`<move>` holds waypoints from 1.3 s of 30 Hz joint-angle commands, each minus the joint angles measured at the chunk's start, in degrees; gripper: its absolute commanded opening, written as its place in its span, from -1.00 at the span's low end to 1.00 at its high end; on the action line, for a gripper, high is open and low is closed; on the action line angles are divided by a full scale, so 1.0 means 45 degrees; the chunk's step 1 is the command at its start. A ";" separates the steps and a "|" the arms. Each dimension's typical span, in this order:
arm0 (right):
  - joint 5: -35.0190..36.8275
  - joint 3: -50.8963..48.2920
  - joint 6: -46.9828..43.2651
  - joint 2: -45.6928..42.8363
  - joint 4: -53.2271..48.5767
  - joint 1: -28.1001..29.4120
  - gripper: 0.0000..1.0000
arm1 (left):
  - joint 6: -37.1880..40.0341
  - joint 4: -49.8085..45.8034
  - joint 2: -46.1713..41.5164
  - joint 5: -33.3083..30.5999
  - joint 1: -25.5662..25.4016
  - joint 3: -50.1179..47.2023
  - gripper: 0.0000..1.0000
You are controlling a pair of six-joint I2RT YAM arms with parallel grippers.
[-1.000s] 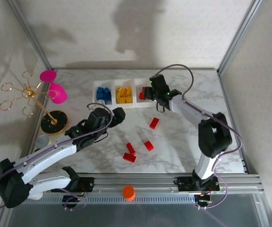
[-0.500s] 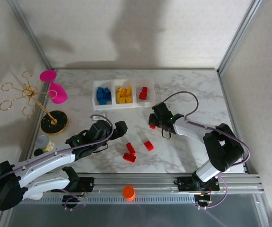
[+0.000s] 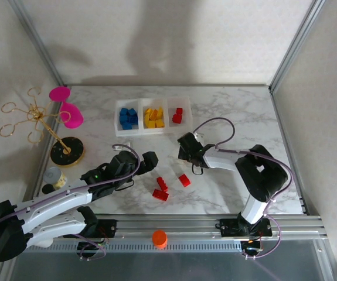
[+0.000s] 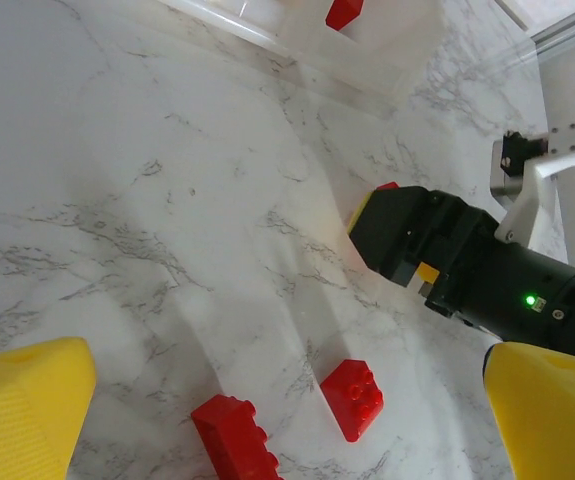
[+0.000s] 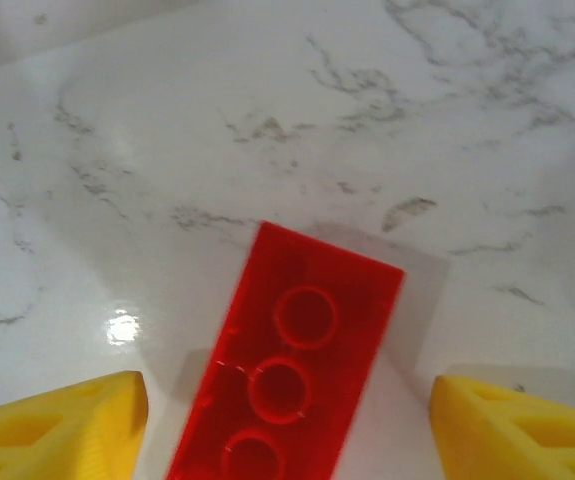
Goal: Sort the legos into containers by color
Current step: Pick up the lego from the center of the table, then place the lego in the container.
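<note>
Three joined white bins stand at the back: blue bricks [image 3: 128,117] in the left bin, yellow bricks [image 3: 153,117] in the middle one, red bricks [image 3: 177,115] in the right bin [image 3: 186,111]. My right gripper [image 3: 187,151] is low over the table, open, its yellow fingertips [image 5: 57,425] either side of a long red brick [image 5: 297,350] that lies hollow side up. My left gripper [image 3: 148,161] hovers open, with nothing between its fingers [image 4: 27,415]. In front of it lie a square red brick [image 4: 357,398] and a long red brick [image 4: 233,440]. Four loose red bricks [image 3: 184,180] lie mid-table.
A gold wire stand [image 3: 34,117] with pink cups [image 3: 70,115] is at the left. A small jar with a pale lid [image 3: 52,174] stands beside my left arm. An orange cap [image 3: 159,237] sits on the front rail. Metal frame posts border the table.
My right gripper has left the red bin and come down toward the near side, onto the long red brick on the table. My left arm has drawn back slightly.
</note>
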 commanded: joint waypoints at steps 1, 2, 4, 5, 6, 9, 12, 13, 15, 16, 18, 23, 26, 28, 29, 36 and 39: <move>0.0678 0.0580 -0.0042 0.0552 -0.0101 0.0140 0.27 | -0.0040 0.0244 -0.0009 -0.0006 -0.0116 -0.0105 0.99; 0.0773 0.0629 -0.0098 0.0649 -0.0208 0.0148 0.22 | -0.0004 0.0205 0.0002 -0.0006 -0.0112 -0.0081 0.99; 0.0865 0.0609 -0.0137 0.0693 -0.0252 0.0179 0.10 | 0.0018 0.0193 0.0001 -0.0023 -0.0132 -0.0076 0.99; 0.0866 0.0591 -0.0176 0.0656 -0.0238 0.0179 0.03 | 0.0001 0.0192 0.0005 -0.0045 -0.0132 -0.0076 0.99; 0.0868 0.0578 -0.0201 0.0645 -0.0235 0.0179 -0.03 | 0.0008 0.0187 0.0004 -0.0045 -0.0132 -0.0074 0.99; 0.0798 0.0565 -0.0340 0.0559 -0.0194 0.0176 -0.19 | 0.0010 0.0214 0.0053 -0.0045 -0.0132 -0.0075 0.99; 0.0501 0.0573 -0.0600 0.0394 -0.0085 0.0178 -0.36 | 0.0014 0.0180 0.0126 -0.0028 -0.0132 0.0021 0.99; 0.0358 0.0552 -0.0681 0.0261 0.0012 0.0177 -0.41 | 0.0016 0.0155 0.0126 -0.0045 -0.0141 0.0065 0.99; 0.0222 0.0485 -0.0802 0.0000 0.0095 0.0179 -0.48 | 0.0014 0.0108 0.0083 -0.0063 -0.0132 0.0099 0.99; 0.0187 0.0496 -0.0846 -0.0135 0.0054 0.0178 -0.51 | 0.0005 0.0064 0.0059 -0.0082 -0.0132 0.0100 0.99; 0.0149 0.0504 -0.0973 -0.0464 -0.0020 0.0180 -0.52 | 0.0018 0.0029 -0.0027 -0.0137 -0.0127 0.0119 0.99; 0.0059 0.0997 -0.1749 -0.1095 -0.0033 0.0159 -0.52 | 0.0111 0.0129 -0.0200 -0.0295 -0.0124 0.0392 0.99; 0.0343 0.1780 -0.2387 -0.0925 -0.0209 0.0084 -0.51 | 0.0294 0.0052 -0.0098 -0.0546 -0.0058 0.0743 0.99; 0.0279 0.2382 -0.2763 -0.0691 -0.0221 -0.0145 -0.50 | 0.0422 -0.0029 0.0052 -0.0645 0.0015 0.0998 0.99; 0.0093 0.2638 -0.2911 -0.0537 -0.0115 -0.0303 -0.50 | 0.0500 -0.0004 0.0139 -0.0669 0.0058 0.1117 0.99; -0.0048 0.5425 -0.4257 0.1542 -0.0071 -0.1264 -0.41 | 0.0980 0.0365 0.0903 -0.0520 0.0757 0.1926 0.99; -0.0159 0.6726 -0.4499 0.2548 -0.0113 -0.1667 -0.39 | 0.1253 0.0418 0.1353 -0.0286 0.1207 0.2326 0.99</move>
